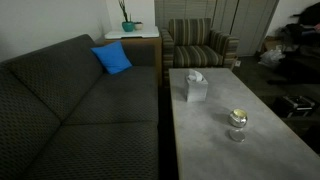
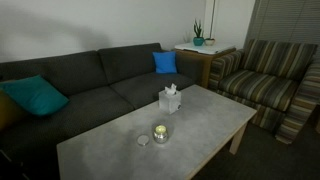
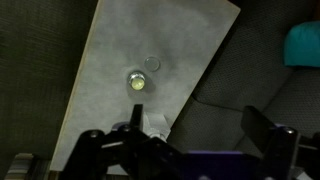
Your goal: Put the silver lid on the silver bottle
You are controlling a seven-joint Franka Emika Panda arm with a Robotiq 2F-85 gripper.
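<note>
In the wrist view, my gripper [image 3: 192, 118] rises from the bottom edge, dark and blurred, with its base cut off by the frame. Its fingers [image 3: 262, 130] are spread wide. Only the far-off background shows between them, so it holds nothing and touches nothing. Neither my arm nor my gripper appears in the exterior views.

One finger partly hides the white tissue box [image 3: 155, 125], leaving only a pale corner visible at lower centre. Above it, on the grey tabletop [image 3: 190, 40], the silver bottle [image 3: 136, 82] is upright, its mouth a pale yellowish spot. The silver lid [image 3: 152, 62] is a faint round mark just up and right of the bottle. It lies near the bottle but apart from it, and it is so faint that I can barely make out its rim. A teal cushion [image 3: 305, 45] is cut off at the upper right.

In an exterior view, the bottle [image 2: 161, 133] is at centre frame with the lid [image 2: 143, 141] flat on the tabletop just to its left, and the tissue box [image 2: 170, 100] is above them. In an exterior view, the bottle [image 1: 238, 119] is at right of centre, lower right of the tissue box [image 1: 195, 88]. The small glint just beneath the bottle is probably the lid, though it could be a reflection.
</note>
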